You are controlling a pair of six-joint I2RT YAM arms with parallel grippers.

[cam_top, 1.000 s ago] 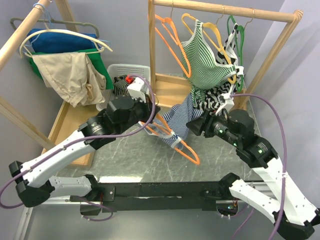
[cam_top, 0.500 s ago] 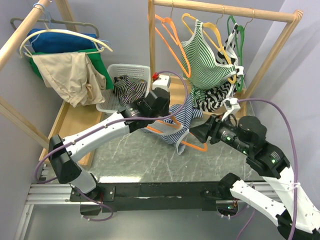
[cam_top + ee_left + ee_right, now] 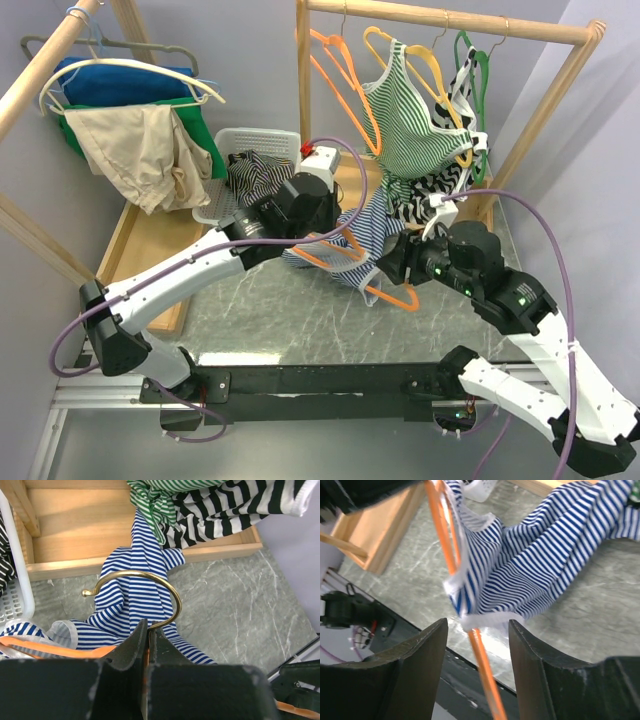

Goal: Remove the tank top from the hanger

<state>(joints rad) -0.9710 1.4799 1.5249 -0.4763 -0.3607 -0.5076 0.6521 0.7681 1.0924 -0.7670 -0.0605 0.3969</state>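
A blue-and-white striped tank top [image 3: 368,222] hangs on an orange hanger [image 3: 393,294] above the marble table. My left gripper [image 3: 333,230] is shut on the hanger's neck [image 3: 148,630], just under its brass hook [image 3: 150,576], and the tank top [image 3: 132,600] drapes below. My right gripper [image 3: 392,262] stands open at the hanger's lower right arm. In the right wrist view the orange rod [image 3: 482,667] and the tank top's white-edged hem [image 3: 492,620] sit between my right gripper's [image 3: 477,640] fingers without touching either.
A wooden rail at the back carries orange hangers, a green striped top [image 3: 410,110] and a black-and-white striped top [image 3: 432,195]. A white basket [image 3: 228,148] holds a striped garment. The left rack holds blue, green and beige clothes [image 3: 130,140]. The rack's wooden base [image 3: 75,535] lies behind.
My left arm has swung the hanger and tank top back and to the right. My right gripper has drawn in around the hanger's lower arm.
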